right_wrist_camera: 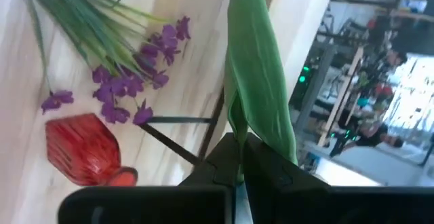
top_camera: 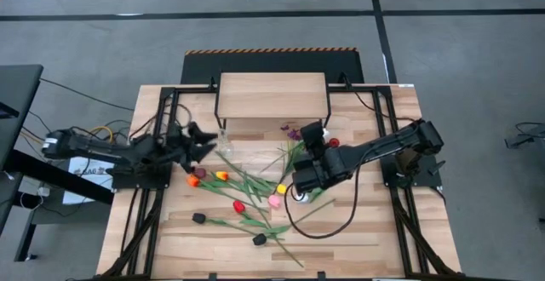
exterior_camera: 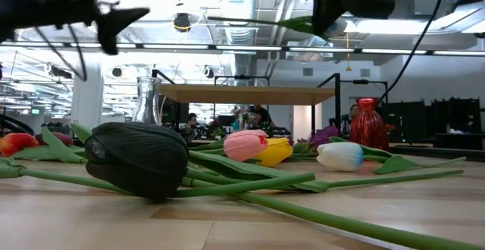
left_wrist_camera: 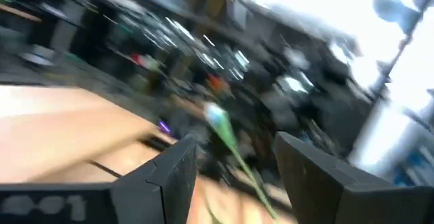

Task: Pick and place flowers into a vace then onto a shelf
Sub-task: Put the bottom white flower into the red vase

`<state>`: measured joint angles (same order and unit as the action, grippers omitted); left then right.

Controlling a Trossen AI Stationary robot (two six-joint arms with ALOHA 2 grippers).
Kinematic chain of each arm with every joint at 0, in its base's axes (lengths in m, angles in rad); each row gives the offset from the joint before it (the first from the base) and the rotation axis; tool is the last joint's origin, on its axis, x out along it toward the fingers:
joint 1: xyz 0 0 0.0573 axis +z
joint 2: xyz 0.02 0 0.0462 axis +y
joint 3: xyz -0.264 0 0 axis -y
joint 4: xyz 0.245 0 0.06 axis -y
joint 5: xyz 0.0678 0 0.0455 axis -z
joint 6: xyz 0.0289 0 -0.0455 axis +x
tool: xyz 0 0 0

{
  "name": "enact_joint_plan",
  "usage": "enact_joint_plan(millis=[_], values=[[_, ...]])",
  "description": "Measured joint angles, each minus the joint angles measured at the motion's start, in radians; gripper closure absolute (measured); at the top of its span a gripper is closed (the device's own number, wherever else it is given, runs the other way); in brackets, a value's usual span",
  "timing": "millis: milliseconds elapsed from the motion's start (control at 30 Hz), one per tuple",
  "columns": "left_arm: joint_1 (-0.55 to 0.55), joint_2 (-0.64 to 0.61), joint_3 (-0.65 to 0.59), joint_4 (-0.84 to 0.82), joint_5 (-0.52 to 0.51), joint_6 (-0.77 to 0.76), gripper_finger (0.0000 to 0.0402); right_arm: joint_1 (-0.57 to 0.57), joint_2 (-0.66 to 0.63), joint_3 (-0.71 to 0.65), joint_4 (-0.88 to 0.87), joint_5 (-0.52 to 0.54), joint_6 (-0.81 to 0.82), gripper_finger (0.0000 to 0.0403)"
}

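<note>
From the high view I see my left tool (top_camera: 203, 138) over the left part of the desk (top_camera: 375, 230), just beside a clear glass vase (top_camera: 225, 137) that stands in front of the shelf (top_camera: 272, 95). Its two fingers stand apart and nothing is between them. My right tool (top_camera: 308, 133) is over the middle of the desk, near the front right corner of the shelf, beside a purple sprig (top_camera: 292, 133) and a red vase (top_camera: 332, 143). The other flowers (top_camera: 243, 197) lie spread on the desk in front of both arms: orange, yellow, red, pink, white and black heads with long green stems.

In the low view a black flower head (exterior_camera: 138, 158) lies closest to the camera, with a pink head (exterior_camera: 244, 145), a yellow head (exterior_camera: 276, 151) and a white head (exterior_camera: 340, 155) behind it. The glass vase (exterior_camera: 148, 101) is upright at the left end of the shelf (exterior_camera: 261, 94), the red vase (exterior_camera: 367, 123) stands at the right. The right tool (exterior_camera: 324, 15) is high above the desk with a green stem (exterior_camera: 261, 23) sticking out sideways.

The left wrist view is very blurred; I can tell only that the left fingers (left_wrist_camera: 178, 173) are apart.

In the right wrist view the right fingers (right_wrist_camera: 227, 159) are together, clamped on a green leaf and stem (right_wrist_camera: 256, 81). The purple sprig (right_wrist_camera: 132, 81) and the red vase (right_wrist_camera: 81, 149) are on the desk beyond.
</note>
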<state>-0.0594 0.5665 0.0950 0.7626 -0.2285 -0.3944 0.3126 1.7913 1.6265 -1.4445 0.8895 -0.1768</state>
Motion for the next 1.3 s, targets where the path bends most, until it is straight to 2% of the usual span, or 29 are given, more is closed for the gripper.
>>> enact_joint_plan(millis=[100, 167, 300, 467, 700, 867, 1033, 1200, 1300], values=[[0.027, 0.167, 0.102, -0.013, 0.179, 0.03, 0.0214, 0.0, 0.024, 0.002, 0.044, 0.005, -0.104, 0.0395], [0.033, 0.284, 0.171, -0.014, 0.236, 0.049, 0.0214, 0.0, 0.035, -0.002, 0.048, 0.0, -0.146, 0.0395], [0.053, 0.477, 0.297, -0.034, 0.319, 0.073, 0.0214, -0.005, 0.057, 0.003, 0.048, 0.054, -0.18, 0.0395], [0.082, 0.688, 0.428, -0.052, 0.376, 0.073, 0.0214, 0.0, 0.079, 0.005, 0.067, 0.131, -0.254, 0.0394], [0.101, 0.913, 0.579, -0.061, 0.48, 0.033, 0.0214, 0.009, 0.094, 0.005, 0.082, 0.256, -0.342, 0.0393], [0.105, 1.023, 0.654, -0.072, 0.526, 0.007, 0.0214, 0.023, 0.096, 0.005, 0.136, 0.331, -0.423, 0.0395], [0.105, 1.059, 0.684, -0.072, 0.571, -0.009, 0.0214, 0.037, 0.096, 0.005, 0.148, 0.331, -0.436, 0.0394], [0.105, 1.042, 0.684, -0.067, 0.615, -0.01, 0.0214, 0.054, 0.096, 0.005, 0.131, 0.295, -0.425, 0.0396], [0.101, 1.025, 0.685, -0.068, 0.643, -0.01, 0.0214, 0.053, 0.096, 0.005, 0.073, 0.22, -0.375, 0.0396]])
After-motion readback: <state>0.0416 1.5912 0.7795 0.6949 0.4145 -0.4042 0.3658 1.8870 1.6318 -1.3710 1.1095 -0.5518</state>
